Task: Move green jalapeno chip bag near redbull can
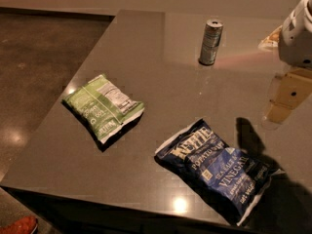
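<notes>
Not begun yet. Must lift the green jalapeno chip bag (103, 105), flat near the left edge of the table (161, 67), across to the redbull can (210, 42), far away. Wide open the hand (286, 99), high on the right. Bare room beside the can.

My pincer (286, 101) hangs at the right edge, cream and blocky with a small dark round dot, below my white, rounded casing (296, 30) (one dark recess low on it).
</notes>
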`<state>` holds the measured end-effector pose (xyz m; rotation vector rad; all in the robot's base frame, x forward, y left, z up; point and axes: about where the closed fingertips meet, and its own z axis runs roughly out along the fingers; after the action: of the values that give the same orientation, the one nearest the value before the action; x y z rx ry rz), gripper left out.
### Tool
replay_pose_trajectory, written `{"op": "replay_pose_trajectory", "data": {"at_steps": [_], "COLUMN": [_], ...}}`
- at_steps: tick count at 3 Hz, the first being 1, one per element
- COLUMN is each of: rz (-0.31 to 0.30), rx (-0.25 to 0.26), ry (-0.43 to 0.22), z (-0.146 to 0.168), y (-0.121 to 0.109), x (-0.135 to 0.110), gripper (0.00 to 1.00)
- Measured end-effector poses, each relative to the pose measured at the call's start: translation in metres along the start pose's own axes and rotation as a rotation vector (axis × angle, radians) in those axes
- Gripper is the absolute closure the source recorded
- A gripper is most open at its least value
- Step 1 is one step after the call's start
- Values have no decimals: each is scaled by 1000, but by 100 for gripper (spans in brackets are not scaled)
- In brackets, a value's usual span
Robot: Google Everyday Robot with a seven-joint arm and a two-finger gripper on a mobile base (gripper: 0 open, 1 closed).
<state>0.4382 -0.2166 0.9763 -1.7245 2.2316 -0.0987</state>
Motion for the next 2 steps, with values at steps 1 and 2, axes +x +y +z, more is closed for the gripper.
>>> {"op": "replay_pose_trajectory", "data": {"at_steps": [1,2], "rz": [0,-9], "rx": [0,-13], "ry": [0,-12], "z": [0,1], "y": [0,-2], "x": [0,-6], "gripper": [0,0]}}
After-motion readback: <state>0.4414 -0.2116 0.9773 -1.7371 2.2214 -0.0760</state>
